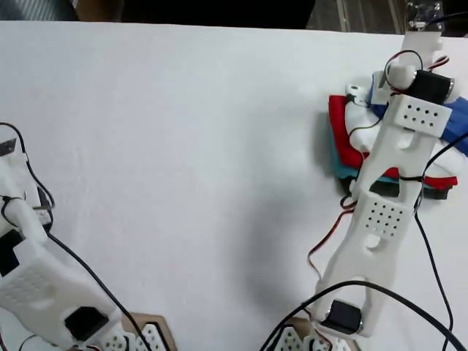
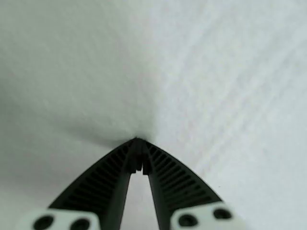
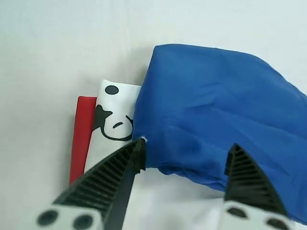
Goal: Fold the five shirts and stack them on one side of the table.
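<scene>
The white table [image 1: 183, 146] is the big thing here, with the stack of shirts [image 1: 340, 139] on its right side under the right arm. The blue shirt [image 3: 216, 110] is on top, puffy and a bit rumpled, over a white shirt [image 3: 112, 120] with black cartoon print, then a red shirt [image 3: 81, 139]. I'd guess it's all light, floppy, slidey fabric, so pinch a folded edge, not the middle. The right gripper [image 3: 188, 146] is spread wide, straddling the blue shirt's edge and gripping nothing. The left gripper [image 2: 139, 143] is pinched closed on nothing, low over the tabletop, well apart from the stack.
</scene>
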`<control>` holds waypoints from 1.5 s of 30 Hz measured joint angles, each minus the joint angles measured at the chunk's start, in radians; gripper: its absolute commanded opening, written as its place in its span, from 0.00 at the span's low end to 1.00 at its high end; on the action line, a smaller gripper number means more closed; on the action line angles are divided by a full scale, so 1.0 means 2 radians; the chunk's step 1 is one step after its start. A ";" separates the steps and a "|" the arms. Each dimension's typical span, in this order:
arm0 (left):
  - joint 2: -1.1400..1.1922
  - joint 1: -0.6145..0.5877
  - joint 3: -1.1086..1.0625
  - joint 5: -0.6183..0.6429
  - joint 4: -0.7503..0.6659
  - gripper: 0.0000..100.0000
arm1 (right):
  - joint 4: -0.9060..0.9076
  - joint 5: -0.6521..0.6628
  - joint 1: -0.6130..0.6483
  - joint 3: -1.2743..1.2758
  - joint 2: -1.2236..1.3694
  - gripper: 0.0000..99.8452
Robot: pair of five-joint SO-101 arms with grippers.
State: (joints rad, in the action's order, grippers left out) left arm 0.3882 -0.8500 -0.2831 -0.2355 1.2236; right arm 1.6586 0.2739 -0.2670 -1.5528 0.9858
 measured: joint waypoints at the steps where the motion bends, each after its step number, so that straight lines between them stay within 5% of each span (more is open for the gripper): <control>1: 0.000 0.000 0.000 0.000 0.000 0.03 | -0.004 0.000 0.000 0.006 0.000 0.27; 13: 0.000 0.000 0.000 0.000 0.000 0.03 | -0.035 0.001 -0.013 0.008 0.034 0.27; 22: 0.000 0.000 0.000 0.000 0.000 0.03 | -0.037 0.061 -0.032 0.008 0.058 0.27; 29: 0.000 0.000 0.000 0.000 0.000 0.03 | -0.030 0.064 -0.037 0.008 0.062 0.01; 45: 0.000 0.000 0.000 0.000 0.000 0.03 | -0.007 0.099 -0.039 -0.038 0.061 0.02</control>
State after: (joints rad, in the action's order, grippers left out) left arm 0.3882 -0.8500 -0.2831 -0.2355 1.2236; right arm 1.6448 0.4718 -0.3452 -1.6295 1.1070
